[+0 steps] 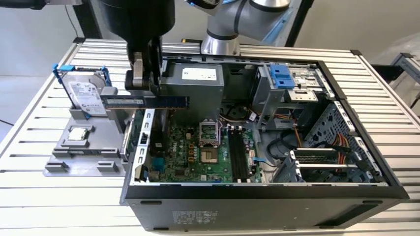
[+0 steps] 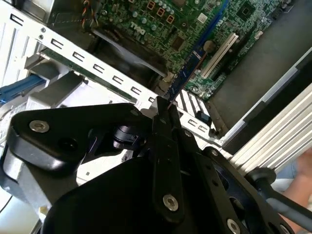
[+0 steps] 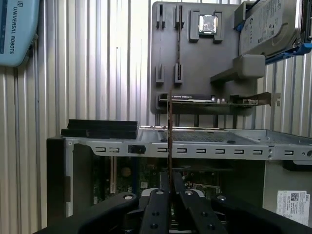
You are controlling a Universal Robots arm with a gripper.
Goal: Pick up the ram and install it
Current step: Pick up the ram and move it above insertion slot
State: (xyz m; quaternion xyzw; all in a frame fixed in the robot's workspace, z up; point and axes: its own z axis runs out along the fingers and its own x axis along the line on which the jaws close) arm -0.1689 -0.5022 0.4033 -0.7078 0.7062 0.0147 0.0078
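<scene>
Ram (image 1: 170, 101) is hanging level over the rim of the computer case (image 1: 262, 186), beside the grey holder (image 1: 85, 160), with the gripper (image 1: 147, 94) jaws clamping it. Pick-up looks done and carrying is under way. Seating is calling for its edge lined up with the black memory slots (image 1: 239, 157), seemingly four. I am counting one ram, one hard drive (image 1: 85, 93) and one processor chip (image 1: 78, 133).

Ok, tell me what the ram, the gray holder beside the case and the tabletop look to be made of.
The ram, held in the claw: looks like circuit-board laminate, thin, dark and matte, with a pale label. The gray holder: probably plastic, uniform dull gray with moulded or printed slots. The tabletop: likely aluminium, pale silvery ribbed slats with a soft sheen.
</scene>
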